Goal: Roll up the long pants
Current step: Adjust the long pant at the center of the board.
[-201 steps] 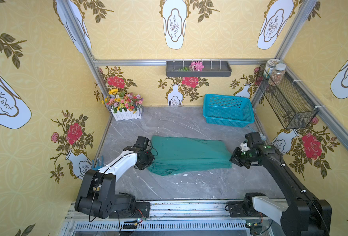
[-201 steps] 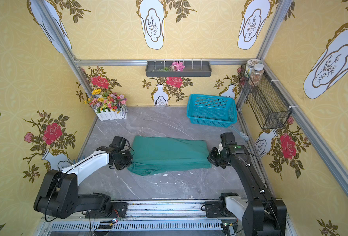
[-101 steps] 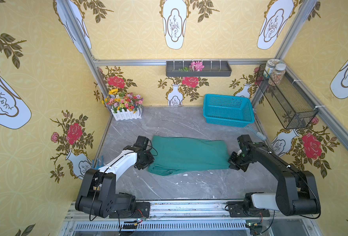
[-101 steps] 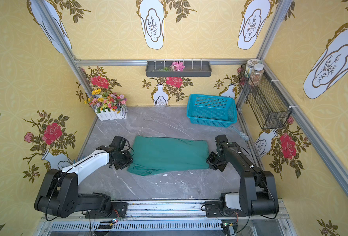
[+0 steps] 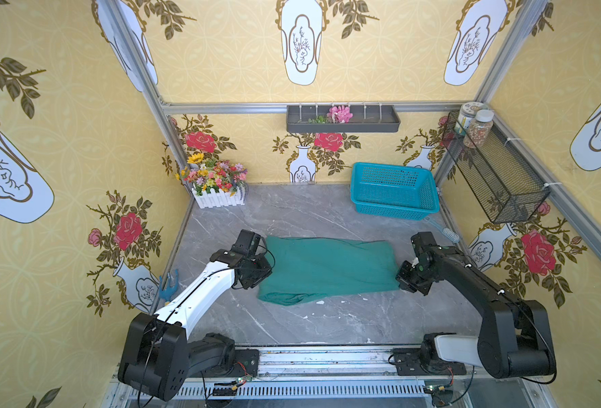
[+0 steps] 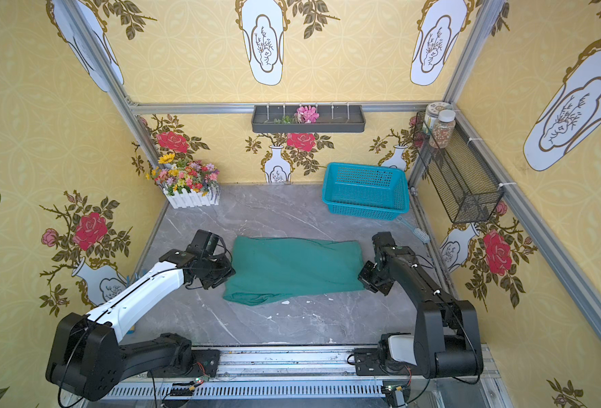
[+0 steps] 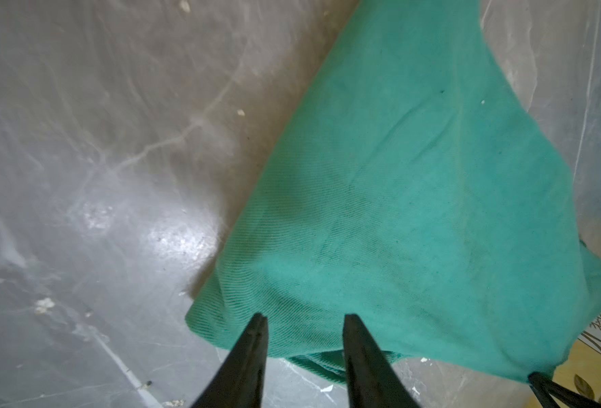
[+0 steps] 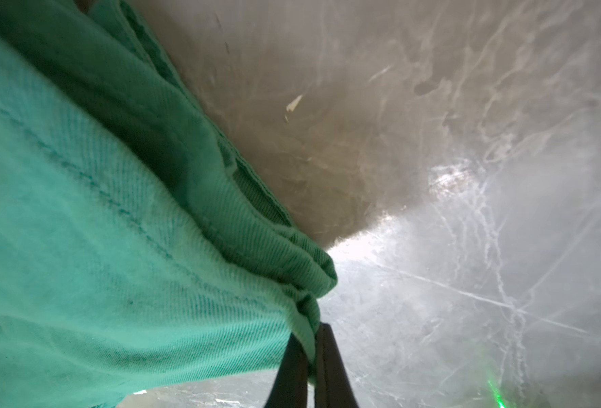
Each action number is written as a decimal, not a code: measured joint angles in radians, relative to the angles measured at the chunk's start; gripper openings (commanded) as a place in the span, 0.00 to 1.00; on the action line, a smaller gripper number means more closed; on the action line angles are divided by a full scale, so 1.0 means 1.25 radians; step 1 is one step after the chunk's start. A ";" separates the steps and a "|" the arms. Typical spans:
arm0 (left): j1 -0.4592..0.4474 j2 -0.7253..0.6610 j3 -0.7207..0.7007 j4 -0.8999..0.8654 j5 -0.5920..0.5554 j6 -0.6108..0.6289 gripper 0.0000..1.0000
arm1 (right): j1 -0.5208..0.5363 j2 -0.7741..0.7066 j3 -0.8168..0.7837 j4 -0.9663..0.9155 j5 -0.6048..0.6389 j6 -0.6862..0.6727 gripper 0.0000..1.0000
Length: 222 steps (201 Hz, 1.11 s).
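**Folded teal pants held by the right gripper only**

One pair of dark teal-green soft fabric long pants (image 5: 327, 268) lies folded into a flat, roughly rectangular pad on the grey marble-patterned table (image 5: 292, 318). It spans the gap between the two arms.

There are two grippers. The left gripper (image 7: 305, 318) stands at one end of the pad with its black jaws apart and its tips over the cloth edge. Whether they touch the fabric cannot be told. The right gripper (image 8: 311, 332) is clenched on a corner at the opposite end, with bunched fabric layers pinched between its fingers.

There are four containers:
- **Basket:** one turquoise plastic mesh basket (image 5: 394, 208) stands on the table beyond the right gripper, away from the arm bases. One pale blue brush (image 5: 449, 233) lies between the basket and that gripper.
- **Rack:** one black wire rack (image 5: 497, 183) hangs on the side wall, above and outward of the right gripper. It holds two lidded jars (image 5: 477, 129).
- **Planter:** one white picket planter (image 5: 218, 199) stands beyond the left gripper and holds a mixed bunch of flowers (image 5: 214, 175).
- **Tray:** one dark grey tray (image 5: 369, 126) is fixed to the rear wall and holds a pink blossom (image 5: 341, 113) and green sprigs.
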 measured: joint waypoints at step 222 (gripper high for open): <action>-0.067 0.111 0.134 0.039 -0.017 -0.070 0.41 | 0.197 0.096 0.271 -0.030 0.161 0.021 0.45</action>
